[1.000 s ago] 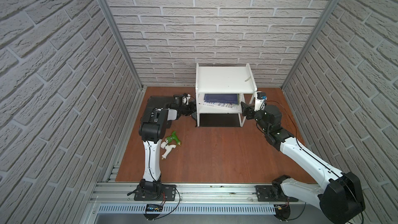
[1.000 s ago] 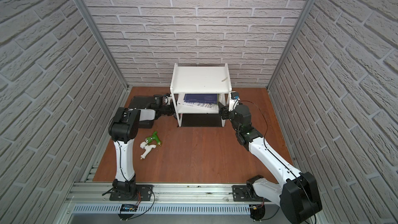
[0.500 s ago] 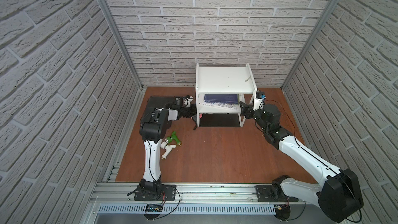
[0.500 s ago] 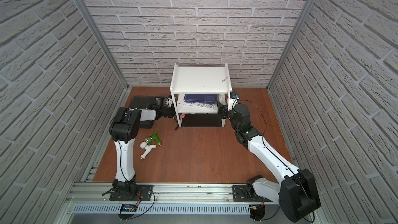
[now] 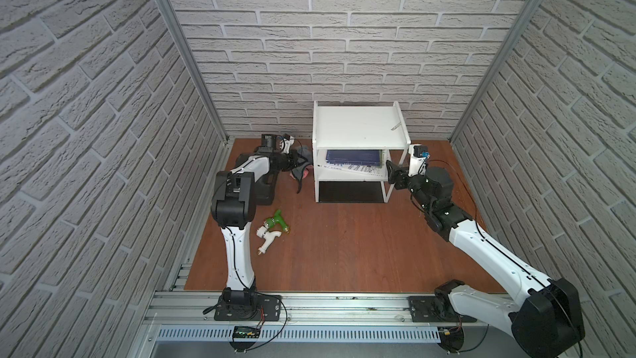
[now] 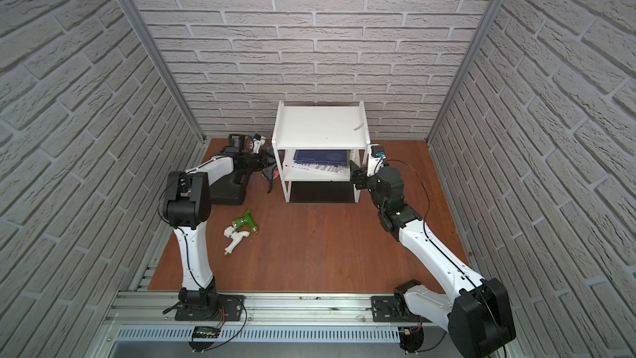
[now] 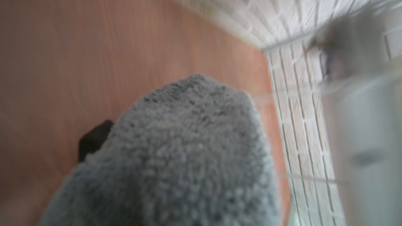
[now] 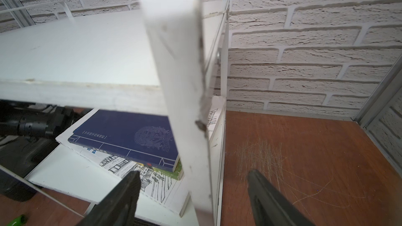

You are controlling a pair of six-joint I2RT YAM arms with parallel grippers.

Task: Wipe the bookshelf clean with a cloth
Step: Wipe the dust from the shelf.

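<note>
two grippers of yours were near the white bookshelf (image 5: pixel 358 125), which stood at the back of the tabletop (image 5: pixel 344 246) by the brick wall (image 5: pixel 344 46). your left gripper (image 5: pixel 292 163) was pressed tight on the cloth (image 5: pixel 302 167), just beside the shelf on that arm's side, and the grey rag drooped down from it. your right gripper (image 8: pixel 193 179) was spread wide, with one finger (image 8: pixel 121 196) on each side of the shelf's front corner post. a blue book (image 8: pixel 126 135) lay on the middle board.
</note>
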